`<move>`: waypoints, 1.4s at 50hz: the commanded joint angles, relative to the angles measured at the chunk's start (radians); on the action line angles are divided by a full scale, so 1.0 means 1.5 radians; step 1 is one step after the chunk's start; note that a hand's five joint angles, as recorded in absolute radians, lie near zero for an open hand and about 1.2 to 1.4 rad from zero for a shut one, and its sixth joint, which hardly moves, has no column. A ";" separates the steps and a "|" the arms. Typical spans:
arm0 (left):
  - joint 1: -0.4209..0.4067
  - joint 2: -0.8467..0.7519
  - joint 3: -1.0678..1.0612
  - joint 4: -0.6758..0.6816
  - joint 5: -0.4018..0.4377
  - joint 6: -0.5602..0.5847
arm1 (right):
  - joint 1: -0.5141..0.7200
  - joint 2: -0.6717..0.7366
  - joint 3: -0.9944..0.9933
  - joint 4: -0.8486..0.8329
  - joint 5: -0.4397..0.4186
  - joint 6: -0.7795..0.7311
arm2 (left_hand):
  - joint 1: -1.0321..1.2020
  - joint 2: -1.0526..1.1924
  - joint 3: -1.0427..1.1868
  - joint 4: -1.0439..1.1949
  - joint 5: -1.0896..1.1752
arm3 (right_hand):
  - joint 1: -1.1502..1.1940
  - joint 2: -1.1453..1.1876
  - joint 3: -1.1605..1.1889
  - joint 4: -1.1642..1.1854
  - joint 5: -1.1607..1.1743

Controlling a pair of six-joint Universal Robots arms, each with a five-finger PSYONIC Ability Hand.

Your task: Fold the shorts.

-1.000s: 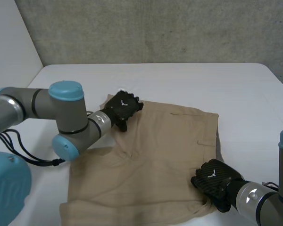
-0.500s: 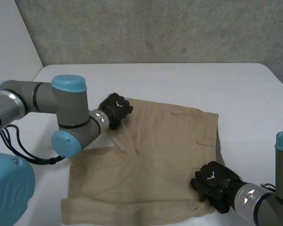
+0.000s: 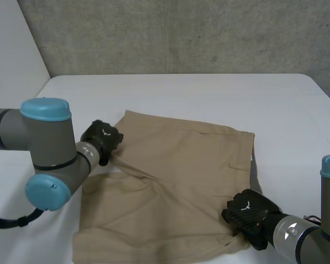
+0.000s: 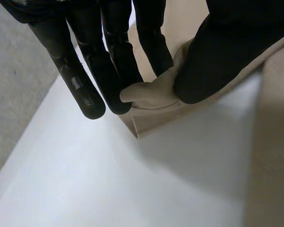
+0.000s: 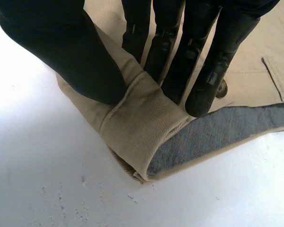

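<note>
Shorts [image 3: 176,181], beige, lie mostly flat on the white table [image 3: 181,93], w/ a few wrinkles thru the middle. I've got the left hand [image 3: 102,138] at the cloth's left edge, fingers & thumb pinching a small fold of it. Right hand [image 3: 247,212] is at the near-right corner, clamped on the waistband [image 5: 142,118], which curls over & shows grey lining [image 5: 217,137].

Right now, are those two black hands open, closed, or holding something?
Left hand: shut on the shorts, pinching an edge against its thumb.
Right hand: shut on the shorts, pinching a folded corner.
</note>
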 commanded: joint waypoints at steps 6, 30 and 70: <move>0.006 -0.009 -0.006 -0.001 -0.024 -0.056 | -0.001 -0.007 0.000 -0.003 -0.001 0.037 | 0.037 0.001 0.008 -0.005 0.027 | 0.281 0.144 0.143 0.136 0.141; -0.006 0.294 -0.148 -0.015 -0.039 -0.263 | 0.001 -0.012 -0.036 -0.062 -0.001 0.149 | -0.417 -0.454 -0.447 -0.459 -0.427 | 0.281 0.144 0.143 0.136 0.141; -0.118 0.437 -0.493 -0.062 -0.043 -0.294 | -0.025 -0.004 -0.032 -0.139 0.008 0.273 | -0.452 -0.489 -0.482 -0.494 -0.462 | 0.281 0.144 0.143 0.136 0.141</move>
